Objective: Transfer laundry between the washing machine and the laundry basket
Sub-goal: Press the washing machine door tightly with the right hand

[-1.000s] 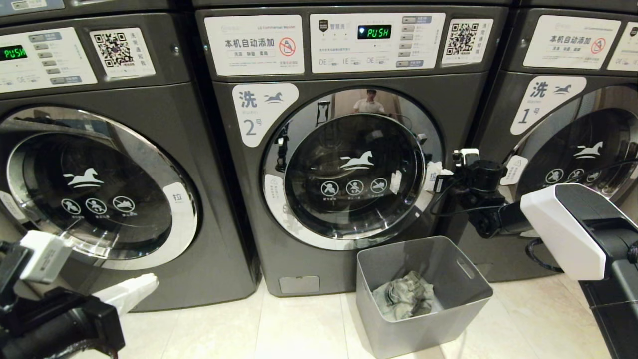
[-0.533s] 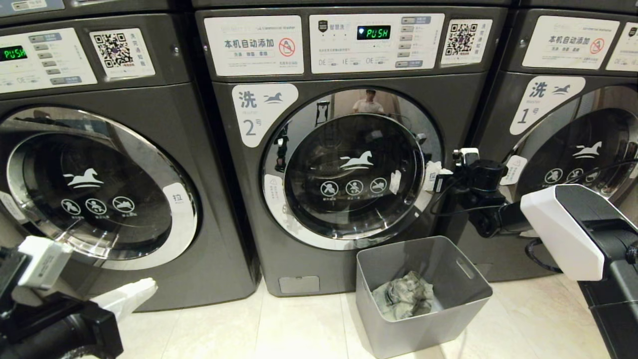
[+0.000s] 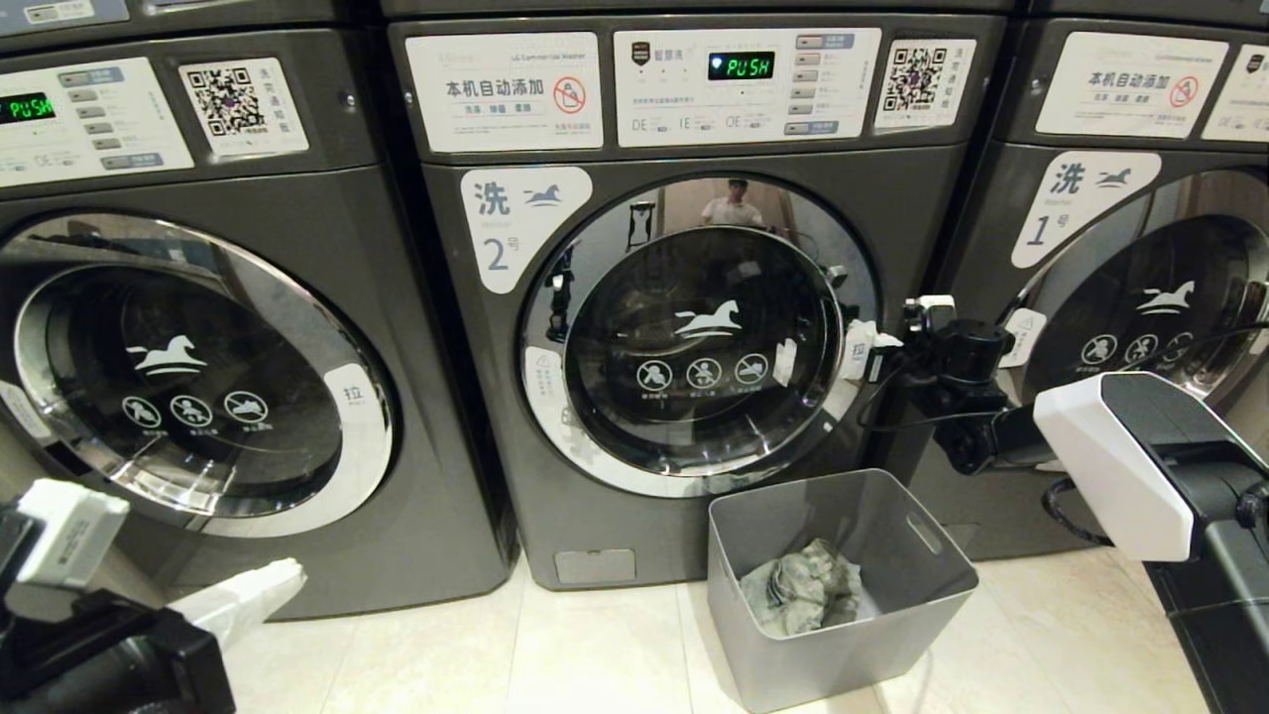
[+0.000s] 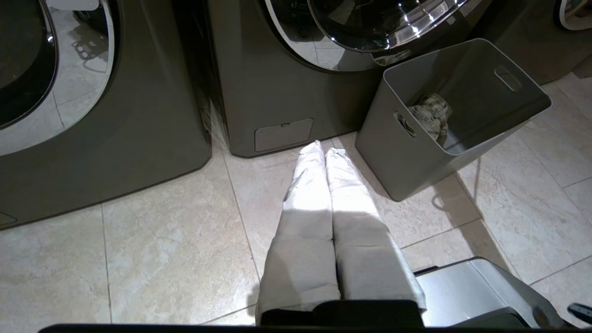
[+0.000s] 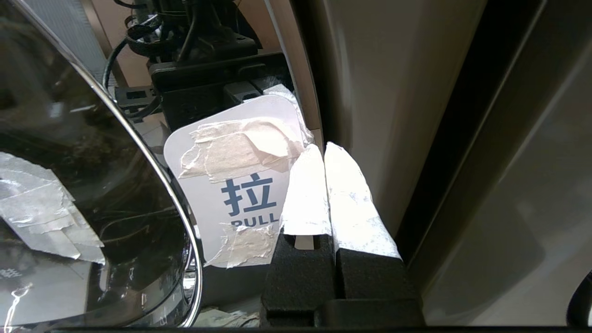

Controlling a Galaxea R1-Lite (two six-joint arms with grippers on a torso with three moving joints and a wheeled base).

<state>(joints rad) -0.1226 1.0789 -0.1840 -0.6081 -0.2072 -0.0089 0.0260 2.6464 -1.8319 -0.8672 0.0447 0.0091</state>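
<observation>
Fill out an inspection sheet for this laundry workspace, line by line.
Surface: pale tiled floor, bare where visible.
Job's things: washing machine marked 2, door shut; laundry basket on the floor before it; laundry crumpled inside the basket.
Clutter: nothing seen.
Grippers: right gripper shut, at the taped pull tab on the door's edge; left gripper shut, empty, low over the floor.
Cables: black cable looping off the right wrist.
Surroundings: alike machines either side; a person reflected in the door chrome.
</observation>
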